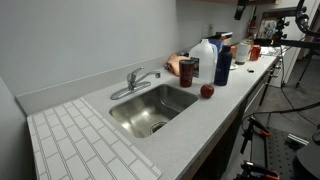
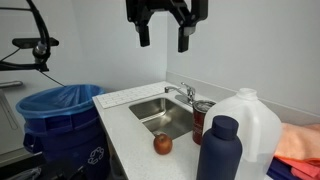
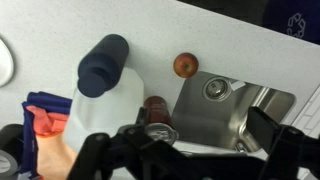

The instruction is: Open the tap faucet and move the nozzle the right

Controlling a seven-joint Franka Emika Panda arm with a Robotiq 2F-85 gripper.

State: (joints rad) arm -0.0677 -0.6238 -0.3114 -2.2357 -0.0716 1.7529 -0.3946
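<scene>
Silver tap faucet (image 1: 134, 80) behind sink (image 1: 172, 97); nozzle (image 1: 148, 75) perhaps sideways.

You see a plain pale wall (image 1: 70, 35) behind the grey surface (image 1: 232, 92). A white tiled section (image 1: 85, 140) lies at one end, and a blue bin (image 2: 62, 130) stands just beside that end.

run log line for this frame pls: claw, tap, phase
claw: open, empty, high above white counter | small shiny silver tap faucet: untouched, at wall-side rim of steel sink | phase: pre-approach
</scene>
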